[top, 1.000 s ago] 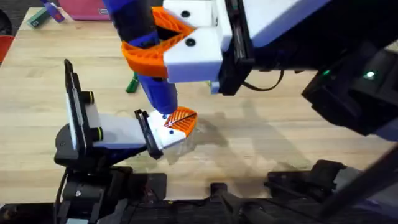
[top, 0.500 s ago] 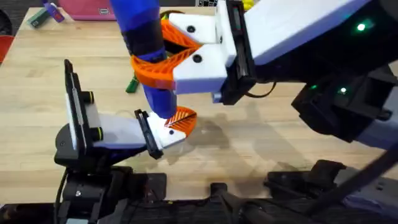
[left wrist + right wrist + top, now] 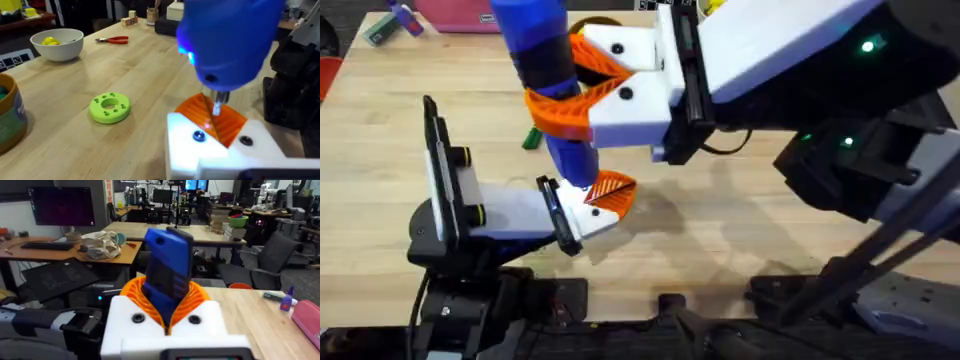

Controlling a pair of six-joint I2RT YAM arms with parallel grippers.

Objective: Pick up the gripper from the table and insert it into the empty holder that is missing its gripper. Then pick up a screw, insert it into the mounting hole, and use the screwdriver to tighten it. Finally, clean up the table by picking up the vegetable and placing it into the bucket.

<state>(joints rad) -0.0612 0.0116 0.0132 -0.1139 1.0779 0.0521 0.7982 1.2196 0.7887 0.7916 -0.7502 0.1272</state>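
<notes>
The right gripper (image 3: pixel 582 82) is clenched on the screwdriver (image 3: pixel 548 70), with its orange ribbed pads (image 3: pixel 560 108) pressed against both sides of the blue body. In the overhead view the screwdriver stands nearly upright, tilted slightly, and its lower end points down at the left arm's fingertip assembly near the table's front centre.

In the left wrist view the metal tip of the screwdriver (image 3: pixel 227 42) meets the orange ribbed gripper (image 3: pixel 212 119) seated on the white holder (image 3: pixel 220 150). Two dark round screw points show on the holder's upper face, one on each side of the orange wedge. In the overhead view the same orange piece (image 3: pixel 611 192) sits at the end of the holder (image 3: pixel 588 220), directly below the blue shaft.

The left gripper (image 3: pixel 582 215) lies low over the table (image 3: pixel 740 220), its fingers pointing towards the right. Its fingers are clenched.

The vegetable (image 3: pixel 531 137) lies on the table to the left of the screwdriver. The bucket (image 3: pixel 10 117) stands at the edge of the left wrist view. A flat green disc (image 3: pixel 110 107) with holes lies between the bucket and the holder. Farther off stand a white bowl (image 3: pixel 56 44) and red-handled pliers (image 3: pixel 114 40).
</notes>
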